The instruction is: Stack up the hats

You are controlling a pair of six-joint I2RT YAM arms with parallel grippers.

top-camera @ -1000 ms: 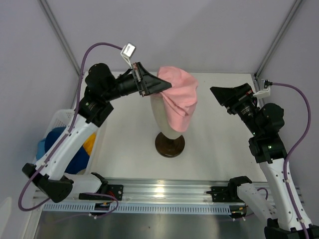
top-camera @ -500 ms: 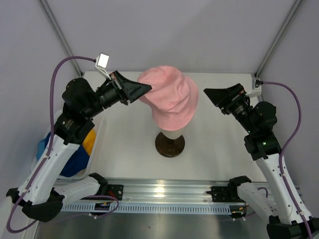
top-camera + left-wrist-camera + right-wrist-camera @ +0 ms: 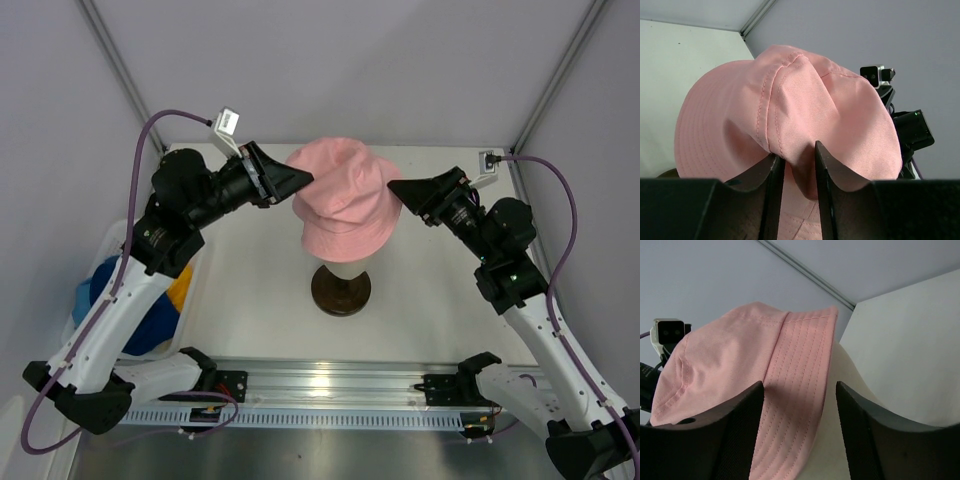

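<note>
The pink hat (image 3: 345, 205) sits on top of the cream mannequin head (image 3: 338, 268), with its brim hanging all round. My left gripper (image 3: 305, 180) is at the hat's left side. In the left wrist view its jaws (image 3: 796, 152) stand slightly apart, and a fold of the pink hat (image 3: 830, 100) lies loosely between them. My right gripper (image 3: 393, 188) is at the hat's right edge and is open. In the right wrist view its jaws (image 3: 799, 387) straddle the stitched brim of the pink hat (image 3: 795, 390) without closing on it. A blue hat (image 3: 108, 280), a light blue hat (image 3: 82, 298) and a yellow-orange hat (image 3: 180, 285) lie in the basket.
The white basket (image 3: 115, 235) stands at the table's left edge, partly under my left arm. The mannequin head's dark round base (image 3: 340, 290) is at the table's centre. Frame posts rise at the back corners, and a metal rail runs along the near edge.
The pink hat went from hanging on the head's side to sitting over its top. My left jaws have parted from their pinch. My right gripper moved in to the brim and narrowed.
</note>
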